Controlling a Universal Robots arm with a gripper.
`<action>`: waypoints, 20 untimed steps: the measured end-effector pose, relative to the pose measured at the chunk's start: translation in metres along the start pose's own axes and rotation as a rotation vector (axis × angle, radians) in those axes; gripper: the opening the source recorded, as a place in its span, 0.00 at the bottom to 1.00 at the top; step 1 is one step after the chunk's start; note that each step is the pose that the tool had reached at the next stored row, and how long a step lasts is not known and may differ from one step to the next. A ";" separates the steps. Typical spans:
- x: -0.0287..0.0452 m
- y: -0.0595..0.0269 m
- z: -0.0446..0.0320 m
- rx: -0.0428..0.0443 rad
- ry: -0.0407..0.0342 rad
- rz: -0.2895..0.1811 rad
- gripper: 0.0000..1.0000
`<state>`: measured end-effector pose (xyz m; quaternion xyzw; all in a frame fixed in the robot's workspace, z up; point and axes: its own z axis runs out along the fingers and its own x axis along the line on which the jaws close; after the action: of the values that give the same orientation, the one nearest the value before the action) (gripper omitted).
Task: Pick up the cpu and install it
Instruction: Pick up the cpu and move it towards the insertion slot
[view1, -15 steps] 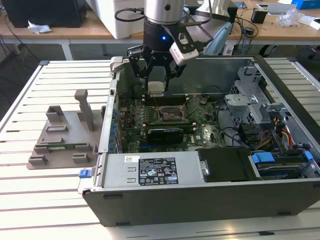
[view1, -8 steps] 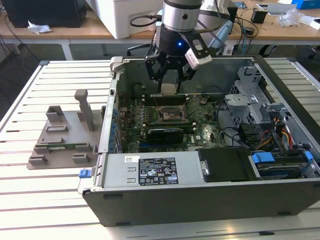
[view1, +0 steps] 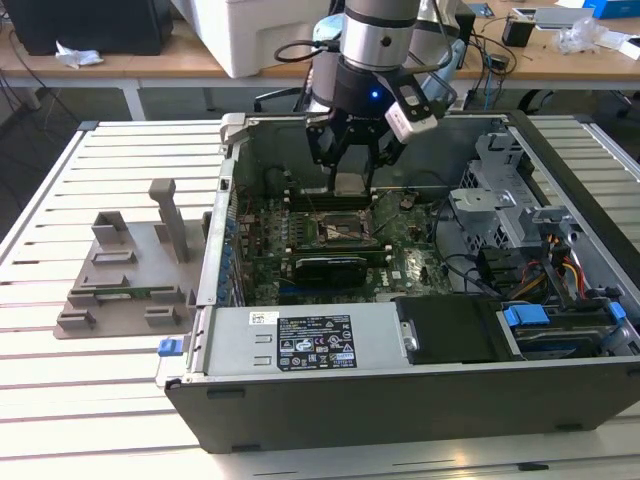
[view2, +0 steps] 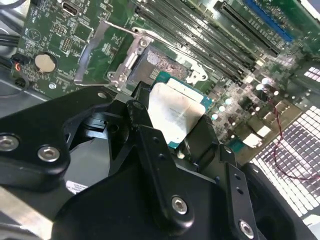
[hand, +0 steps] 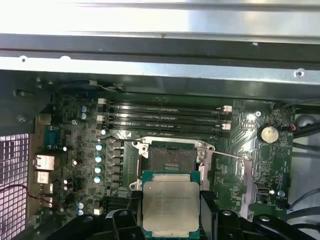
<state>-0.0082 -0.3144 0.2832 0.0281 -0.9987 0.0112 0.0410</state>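
Observation:
My gripper (view1: 350, 185) hangs inside the open computer case, shut on the cpu (view1: 350, 184), a small square chip with a silvery top and a green rim. In both wrist views the cpu (hand: 171, 201) (view2: 176, 112) sits between the black fingers (view2: 145, 122), held level a little above the motherboard. The open socket (hand: 174, 158) (view2: 161, 62) with its raised metal frame lies just ahead of the chip. In the exterior view the socket (view1: 345, 232) is below the gripper, slightly nearer the camera.
The case (view1: 400, 400) lies on its side on a white slatted table (view1: 100, 400). A grey plastic holder tray (view1: 130, 275) stands at the exterior view's left. Memory sticks (hand: 165, 120), a coin battery (hand: 270, 133), a drive cage (view1: 500, 190) and cables (view1: 560, 265) surround the socket.

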 end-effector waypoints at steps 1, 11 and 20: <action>-0.0013 0.0011 0.0028 0.0000 0.0001 0.000 0.55; -0.0022 0.0016 0.0064 0.0041 -0.0768 0.002 0.55; 0.0054 0.0020 0.0090 0.0061 -0.0774 0.002 0.55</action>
<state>-0.0144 -0.3129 0.2746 0.0275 -0.9995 0.0132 0.0023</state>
